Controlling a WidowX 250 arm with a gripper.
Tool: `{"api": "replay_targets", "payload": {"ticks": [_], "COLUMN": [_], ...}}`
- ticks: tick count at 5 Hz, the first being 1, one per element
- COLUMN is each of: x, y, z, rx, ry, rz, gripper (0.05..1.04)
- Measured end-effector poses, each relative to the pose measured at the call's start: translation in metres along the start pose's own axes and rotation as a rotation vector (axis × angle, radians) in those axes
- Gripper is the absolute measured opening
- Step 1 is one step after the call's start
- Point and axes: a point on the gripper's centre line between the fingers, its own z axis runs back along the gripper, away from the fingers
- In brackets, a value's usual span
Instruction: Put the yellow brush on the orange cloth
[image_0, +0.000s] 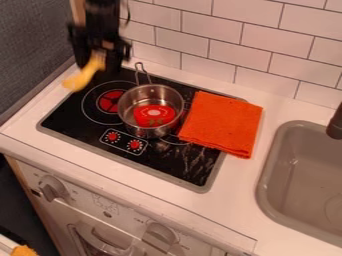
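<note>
White oven front (103, 215) nearest the camera here, with its big knobs, and down in the corner sits a small orange thing (24, 250), too cut off to name. Up on the white tabletop (220, 200), it's the black stovetop (87, 132), with a red burner ring (111, 101) beside the metal pot (151, 131). Look inside that pot: something red (155, 115) lies at the bottom, a pale patch in its middle and greenish marks near one edge. The pot stands upright, its wire handle (138, 67) towards the tiled wall (214, 42). Just beside it, the folded orange cloth (224, 122), lying partly over the stovetop and partly on the tabletop. Far side of the cloth, there's the grey sink (267, 187), a dark tap (336, 122) at its edge. And at upper left, the black gripper (101, 56), jaws closed on the yellow brush (83, 76)! The brush is tilted, above the stovetop's back corner, well apart from the cloth.
</note>
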Motion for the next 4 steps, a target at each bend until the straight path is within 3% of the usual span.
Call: {"api": "replay_targets", "payload": {"ticks": [1, 2, 3, 4], "x": [-0.017, -0.008, -0.004, -0.013], "y": [-0.034, -0.077, -0.126, -0.179], "z": [0.039, 0.051, 0.059, 0.051], "rx": [-0.045, -0.151, -0.182, -0.171], "ry": [-0.045, -0.093, -0.119, -0.100], "rz": [0.111, 0.139, 0.156, 0.141], "gripper": [0.746, 0.746, 0.746, 0.746]}}
